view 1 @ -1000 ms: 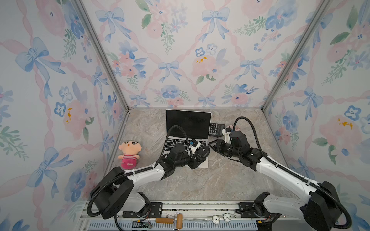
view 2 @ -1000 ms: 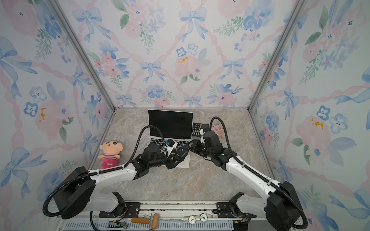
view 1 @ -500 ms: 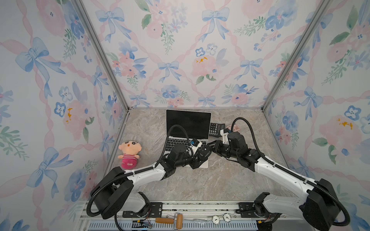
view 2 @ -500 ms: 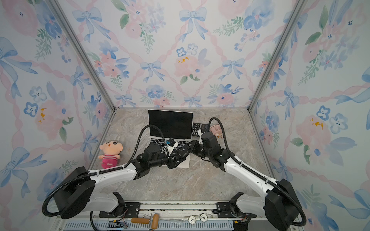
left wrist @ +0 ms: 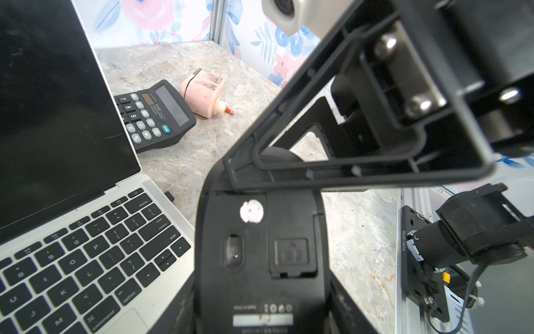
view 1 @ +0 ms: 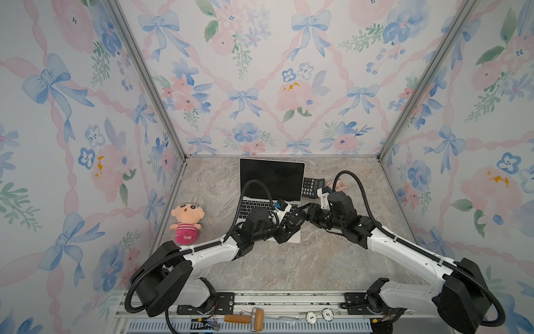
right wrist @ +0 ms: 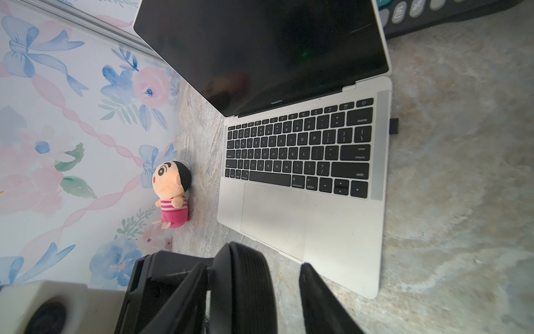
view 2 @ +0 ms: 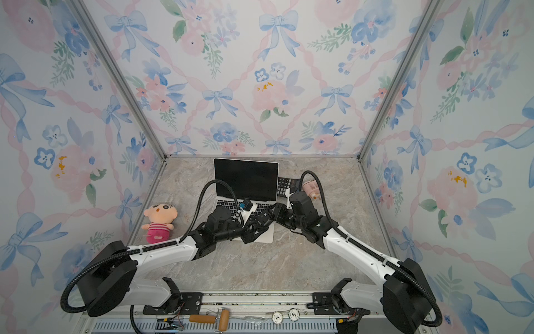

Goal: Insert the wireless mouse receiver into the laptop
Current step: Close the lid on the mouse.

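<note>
On marble table (right wrist: 462,202), only wrist views show receiver (right wrist: 393,126) against laptop (right wrist: 346,231) side.

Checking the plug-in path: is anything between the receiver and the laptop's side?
Nothing visible. The receiver already sits against the laptop at its side edge, by the delete key; the mouse is apart from it.

You can read "MacBook Pro" under the screen of the laptop (right wrist: 344,231); its keys say delete, return, shift, command, option. On the calculator (left wrist: 170,112) the keys show 7, 8, 9, M+, GT, CE. The label on the mouse (left wrist: 251,283) is too blurred for you.
</note>
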You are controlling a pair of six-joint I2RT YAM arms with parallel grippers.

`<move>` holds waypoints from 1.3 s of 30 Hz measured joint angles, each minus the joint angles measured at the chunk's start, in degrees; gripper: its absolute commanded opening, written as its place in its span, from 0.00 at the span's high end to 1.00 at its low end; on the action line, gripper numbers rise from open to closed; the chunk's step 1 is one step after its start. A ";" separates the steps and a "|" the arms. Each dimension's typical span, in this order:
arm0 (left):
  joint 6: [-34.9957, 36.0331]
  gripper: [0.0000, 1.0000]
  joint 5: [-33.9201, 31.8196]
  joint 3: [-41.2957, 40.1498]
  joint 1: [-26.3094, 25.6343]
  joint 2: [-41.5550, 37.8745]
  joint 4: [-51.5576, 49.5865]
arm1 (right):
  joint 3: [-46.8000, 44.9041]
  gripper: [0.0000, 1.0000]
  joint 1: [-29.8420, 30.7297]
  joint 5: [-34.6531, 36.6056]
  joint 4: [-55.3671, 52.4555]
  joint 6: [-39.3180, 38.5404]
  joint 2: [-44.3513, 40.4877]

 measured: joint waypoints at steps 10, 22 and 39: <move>0.00 1.00 -0.15 0.00 0.00 0.79 0.00 | 0.98 0.37 -2.25 -0.02 -0.09 1.57 -3.80; -0.87 1.00 -0.13 0.00 0.00 0.92 0.02 | 0.46 0.53 -4.02 -0.09 -0.26 3.52 -3.43; -2.99 1.00 -0.15 0.04 -0.31 0.92 1.88 | -1.22 0.59 -3.72 -0.92 1.81 4.72 -1.66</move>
